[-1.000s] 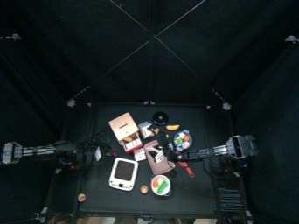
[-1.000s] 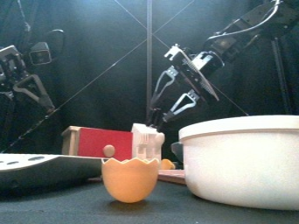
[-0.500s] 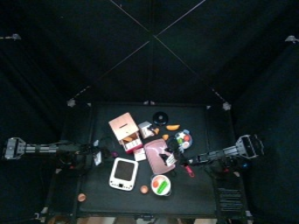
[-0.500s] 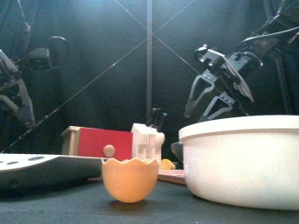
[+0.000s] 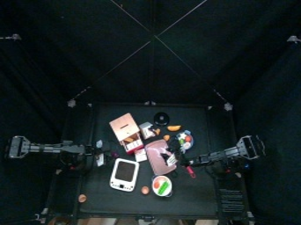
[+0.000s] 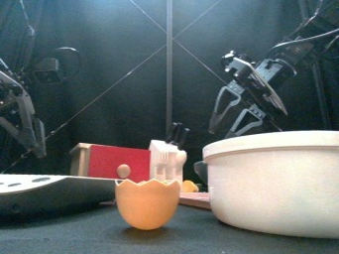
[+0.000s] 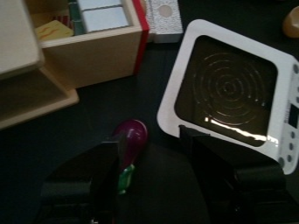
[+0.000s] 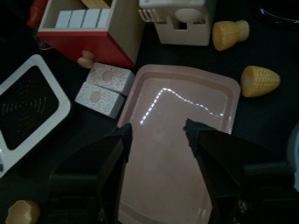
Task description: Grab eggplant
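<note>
Fingers of the left gripper [image 7: 149, 171] stand spread wide with nothing held; the purple eggplant [image 7: 128, 144] lies on the black surface [image 7: 70, 131] between them, its green stem end pointing back toward the wrist. Whether either finger touches it cannot be told. Just beside the eggplant sits a white toy cooktop [image 7: 239, 87] with a dark ringed plate. On the eggplant's other side stands a pale wooden box [image 7: 52, 66].

Fingers of the right gripper [image 8: 158, 153] are likewise parted and empty, hovering above a pink tray [image 8: 176, 131]. Near the tray lie two small speckled blocks [image 8: 103, 87], a red box [image 8: 84, 31] and two yellow-orange toy corn cobs [image 8: 260, 80].

In the top view the left arm [image 5: 47, 149] reaches in from the left edge of the surface and the right arm [image 5: 230, 156] from the right; the cooktop [image 5: 125, 174] lies between them toward the front.

In the front view an orange eggshell cup [image 6: 147, 203] and a large white bowl [image 6: 272, 184] stand nearest the camera, with both arms raised behind.
</note>
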You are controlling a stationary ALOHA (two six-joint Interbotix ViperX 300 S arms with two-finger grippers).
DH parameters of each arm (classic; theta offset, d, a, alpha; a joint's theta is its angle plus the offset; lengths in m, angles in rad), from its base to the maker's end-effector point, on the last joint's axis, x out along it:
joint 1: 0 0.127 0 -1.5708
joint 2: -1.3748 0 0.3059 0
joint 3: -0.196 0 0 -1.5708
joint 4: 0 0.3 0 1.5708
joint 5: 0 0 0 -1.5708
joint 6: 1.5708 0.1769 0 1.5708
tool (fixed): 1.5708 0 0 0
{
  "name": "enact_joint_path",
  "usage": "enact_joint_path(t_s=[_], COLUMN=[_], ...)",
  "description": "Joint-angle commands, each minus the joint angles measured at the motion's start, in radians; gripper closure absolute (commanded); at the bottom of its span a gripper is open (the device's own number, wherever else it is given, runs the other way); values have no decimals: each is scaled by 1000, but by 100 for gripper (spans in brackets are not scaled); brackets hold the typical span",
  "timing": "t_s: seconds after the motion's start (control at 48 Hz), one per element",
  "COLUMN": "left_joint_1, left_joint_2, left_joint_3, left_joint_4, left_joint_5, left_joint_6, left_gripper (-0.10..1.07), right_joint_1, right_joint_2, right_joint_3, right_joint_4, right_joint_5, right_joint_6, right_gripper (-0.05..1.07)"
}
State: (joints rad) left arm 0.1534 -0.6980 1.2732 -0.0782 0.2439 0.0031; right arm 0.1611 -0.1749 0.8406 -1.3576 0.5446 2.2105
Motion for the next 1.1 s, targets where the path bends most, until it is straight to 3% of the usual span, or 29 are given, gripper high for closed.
enact_joint_path(t_s=[0.0,0.625,0.938,1.083], left_joint_1=[18,31,44,46], left_joint_2=[23,287,368,377], left_joint_3=[-29,-66,-81,-83], left_joint_4=[34,149,187,192], left_joint_5=[-14,-35,-28,-28], left_joint_6=[3,0,-2,-2], left_gripper=[10,10,11,18], right_joint_1=[-5,-8,-8,-8], right_joint_2=[-11,-11,-11,-11], right_joint_3=[-14,0,8,12], right_joint_4=[-5,-5,0,3], right_joint_5=[5,6,6,8], right_joint_6=[-2,-2,-2,0], right_gripper=[16,16,16,16])
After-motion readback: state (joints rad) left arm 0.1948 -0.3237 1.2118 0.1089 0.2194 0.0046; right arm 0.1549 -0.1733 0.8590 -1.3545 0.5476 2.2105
